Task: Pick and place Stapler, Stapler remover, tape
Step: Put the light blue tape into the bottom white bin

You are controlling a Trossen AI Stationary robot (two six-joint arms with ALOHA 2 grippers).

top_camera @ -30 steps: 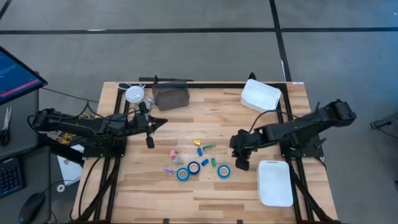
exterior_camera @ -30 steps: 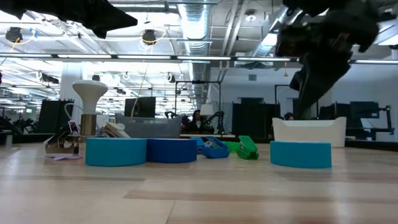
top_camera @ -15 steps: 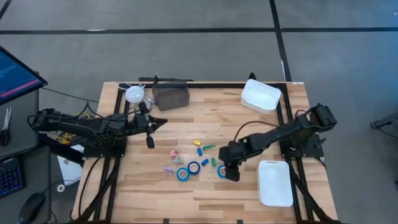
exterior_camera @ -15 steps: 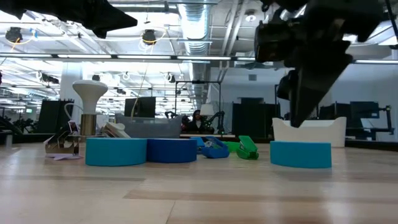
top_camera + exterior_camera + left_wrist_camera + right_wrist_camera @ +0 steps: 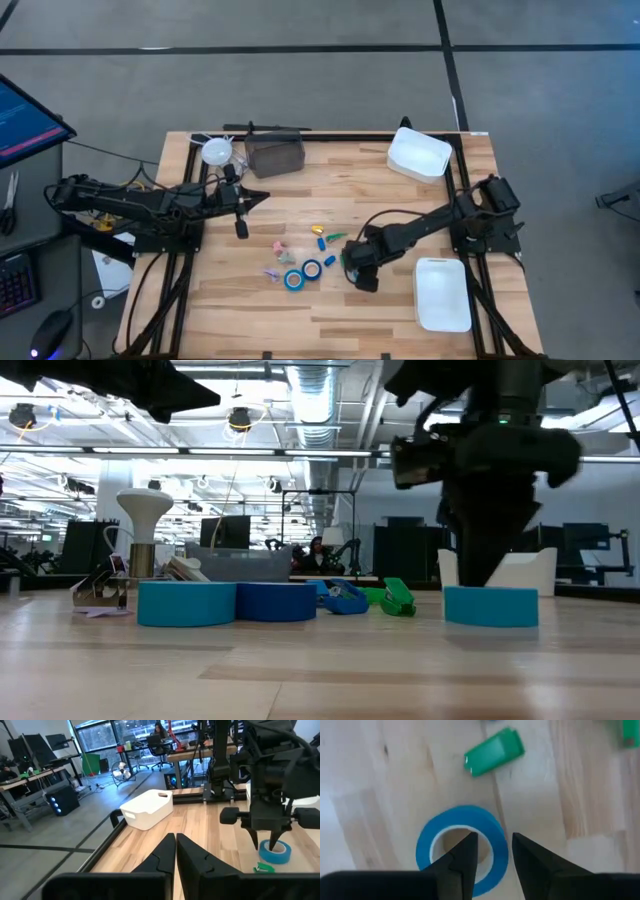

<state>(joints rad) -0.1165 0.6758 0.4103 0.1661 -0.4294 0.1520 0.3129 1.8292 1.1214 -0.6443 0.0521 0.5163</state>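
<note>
Blue tape roll (image 5: pixel 462 842) lies flat on the wooden worktop (image 5: pixel 400 205), and the right jaws (image 5: pixel 492 855) hang straight over it, narrowly parted, one finger (image 5: pixel 465 852) above the white core and the other (image 5: pixel 530 857) outside the ring, straddling its wall. A green oblong piece (image 5: pixel 494 751) lies just beyond that roll. Two more tape rolls (image 5: pixel 294 279) (image 5: pixel 313 268) sit side by side, well apart from it. Beside it lies a white tray (image 5: pixel 442 294); farther off, a white bin (image 5: pixel 420 154). The left jaws (image 5: pixel 175 852) hover pressed together, well apart from the tape.
</note>
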